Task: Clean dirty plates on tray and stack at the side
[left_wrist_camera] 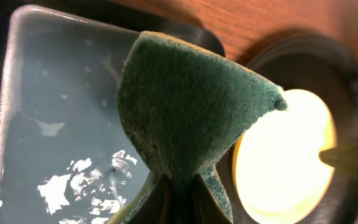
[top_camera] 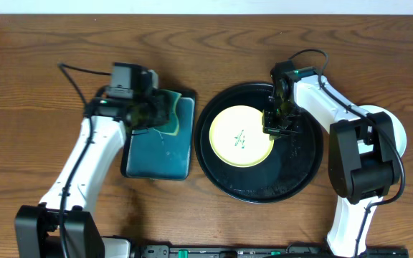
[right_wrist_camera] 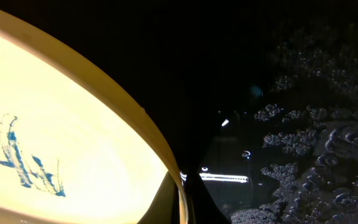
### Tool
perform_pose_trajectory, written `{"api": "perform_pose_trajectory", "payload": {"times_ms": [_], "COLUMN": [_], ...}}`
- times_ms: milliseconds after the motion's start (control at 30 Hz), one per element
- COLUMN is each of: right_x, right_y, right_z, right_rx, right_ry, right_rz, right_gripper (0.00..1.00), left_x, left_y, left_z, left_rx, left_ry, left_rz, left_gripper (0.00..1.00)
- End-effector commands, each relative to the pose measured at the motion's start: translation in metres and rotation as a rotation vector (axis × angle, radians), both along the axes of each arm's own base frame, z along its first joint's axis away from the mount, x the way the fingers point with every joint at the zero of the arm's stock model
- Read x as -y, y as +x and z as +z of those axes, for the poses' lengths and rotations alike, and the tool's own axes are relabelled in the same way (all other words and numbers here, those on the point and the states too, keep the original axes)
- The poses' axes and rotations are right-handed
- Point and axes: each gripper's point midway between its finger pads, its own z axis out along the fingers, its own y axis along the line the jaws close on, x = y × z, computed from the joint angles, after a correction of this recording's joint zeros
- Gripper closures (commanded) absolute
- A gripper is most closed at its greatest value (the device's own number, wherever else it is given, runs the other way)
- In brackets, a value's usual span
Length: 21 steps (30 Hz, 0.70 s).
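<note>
Pale yellow against wet black, the small pale yellow round plate [top_camera: 241, 136] lies in the large round black tray [top_camera: 264, 195], a little left of the tray's middle, with a blue-green scribble [right_wrist_camera: 30, 155] across its centre. The right claw [top_camera: 278, 120] is closed on the plate's right rim. The right wrist view shows that rim pinched between the two fingers, with beaded water on the tray floor beyond; whether the rim is raised off that floor I cannot tell. The left claw [top_camera: 153, 113] is closed too, clamped on a green-and-yellow sponge [left_wrist_camera: 185, 106] that bulges past its fingertips, green scouring face foremost. It hangs over the far right corner of the rectangular teal tray [left_wrist_camera: 48, 124], which holds a shallow film of water. As I judge it, the wiping step turns on one relation: the scribble lies to the left claw's right, just across the rims of the two trays, which sit just beside each other, and between the two claws. That makes the sponge arm the one to travel while the right one steadies the plate. The approach should come over the plate's free left side, since the right side is taken. A pale round shape [top_camera: 400, 132] shows beside the right arm on the wooden surface [top_camera: 41, 64]; it may be the stack, but it is mostly hidden.
</note>
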Motion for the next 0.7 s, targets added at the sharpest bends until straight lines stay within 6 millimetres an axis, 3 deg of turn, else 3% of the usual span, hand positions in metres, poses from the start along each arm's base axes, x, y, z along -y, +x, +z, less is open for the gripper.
{"api": "perform_pose_trajectory", "payload": {"times_ms": [0, 233, 667], "right_x": [0.018, 0.018, 0.018], "right_y": [0.002, 0.002, 0.002], "right_z": [-0.008, -0.008, -0.008], "right_rx": [0.008, 0.008, 0.008], "right_ry": [-0.103, -0.103, -0.103], "right_rz": [-0.024, -0.024, -0.024], "right_gripper": [0.99, 0.99, 0.99], "left_x": [0.006, 0.0, -0.002], "left_y": [-0.002, -0.002, -0.001], "left_z": [0.018, 0.033, 0.033], "left_rx": [0.005, 0.01, 0.011], "left_ry": [-0.182, -0.336, -0.336], "left_rz": [-0.017, -0.016, -0.012], "left_gripper": [0.92, 0.92, 0.92]}}
